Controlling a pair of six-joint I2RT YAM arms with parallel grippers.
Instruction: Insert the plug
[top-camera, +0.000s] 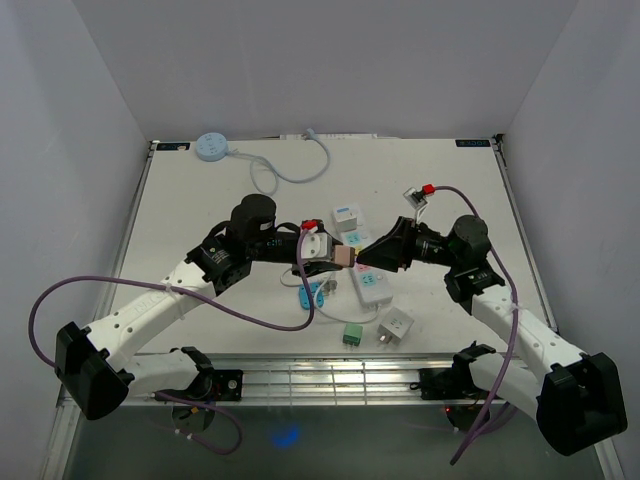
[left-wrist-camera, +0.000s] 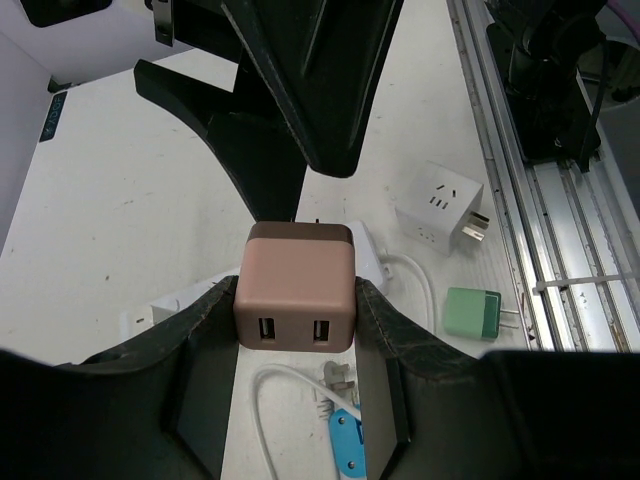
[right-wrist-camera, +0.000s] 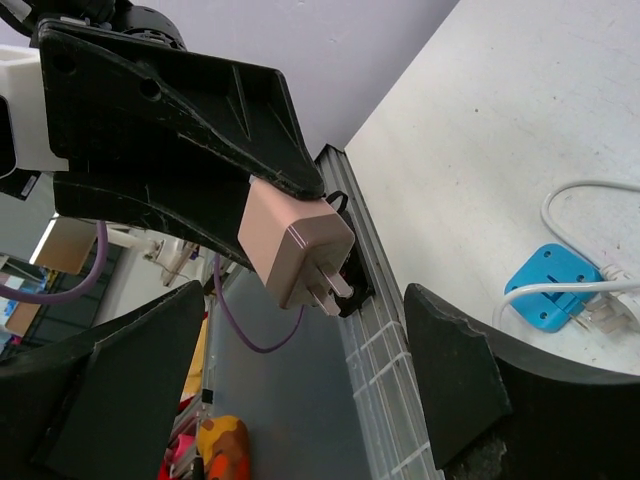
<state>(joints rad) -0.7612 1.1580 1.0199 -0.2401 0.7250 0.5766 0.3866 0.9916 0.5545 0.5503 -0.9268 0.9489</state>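
A pink cube-shaped plug (top-camera: 343, 256) hangs above the middle of the table, with my left gripper (top-camera: 327, 255) shut on it. In the left wrist view the plug (left-wrist-camera: 294, 290) sits between the two pads, its twin USB slots facing the camera. My right gripper (top-camera: 373, 252) stands open just right of it, pointing at it. The right wrist view shows the plug (right-wrist-camera: 293, 240) with its metal prongs (right-wrist-camera: 338, 285) pointing toward that camera, ahead of the wide-apart fingers (right-wrist-camera: 452, 375), which do not touch it. A white power strip (top-camera: 370, 287) lies on the table under the right gripper.
Near the front edge lie a white adapter (top-camera: 397, 326) and a green adapter (top-camera: 352, 335). A blue connector with a white cable (top-camera: 310, 295) lies below the left gripper. Another white adapter (top-camera: 349, 217) sits behind the grippers. A round blue disc with a cable (top-camera: 211, 146) lies at the back left.
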